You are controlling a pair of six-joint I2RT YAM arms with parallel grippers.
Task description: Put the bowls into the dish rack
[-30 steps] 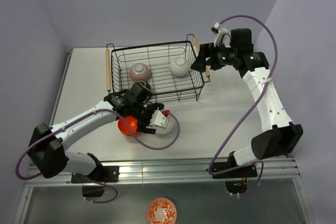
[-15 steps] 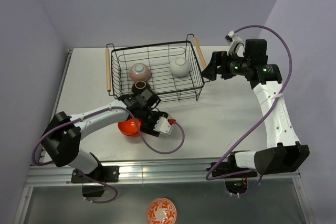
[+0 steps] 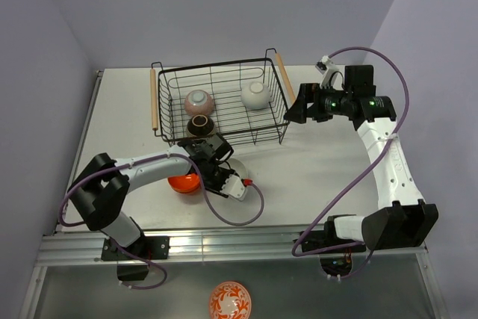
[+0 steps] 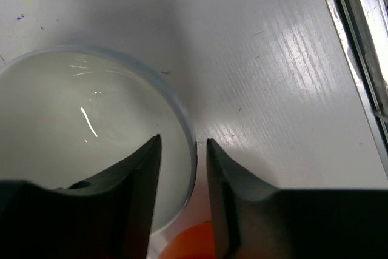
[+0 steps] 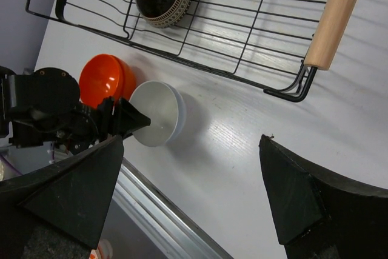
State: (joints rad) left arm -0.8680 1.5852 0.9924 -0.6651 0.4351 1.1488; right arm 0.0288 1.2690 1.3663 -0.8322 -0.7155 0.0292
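**L gripper now astride white bowl rim; R arm backed off rack**

Change over last sec: the left gripper has dropped from above the two loose bowls. It now sits low at the white bowl, which rests just in front of the dish rack, near the middle of its front side. Left wrist view: jaws apart, one finger inside the bowl and one outside, with the rim in the gap. No squeeze yet, and I can't tell whether either pad touches the wall.

The right gripper was close to the rack's right handle and has pulled away to the right of it. It hangs there with jaws wide apart and nothing between them.

Meaning (judgement): pre-grasp on bowl no. 4. Next is close on the rim, lift, and carry back over the rack's front wall. The R arm is likely clearing the way.

State of bowls:
- In rack: pinkish bowl at back left, white one at back right, dark patterned one at front left. All mouth-down.
- Out of rack: the white bowl, upright, glossy inside and apparently empty. An orange bowl is close on its left, further from the rack's centre. Contact between the two is unclear.

Risk: the rim is thin and glazed, so it may slip or tip in a rim pinch.
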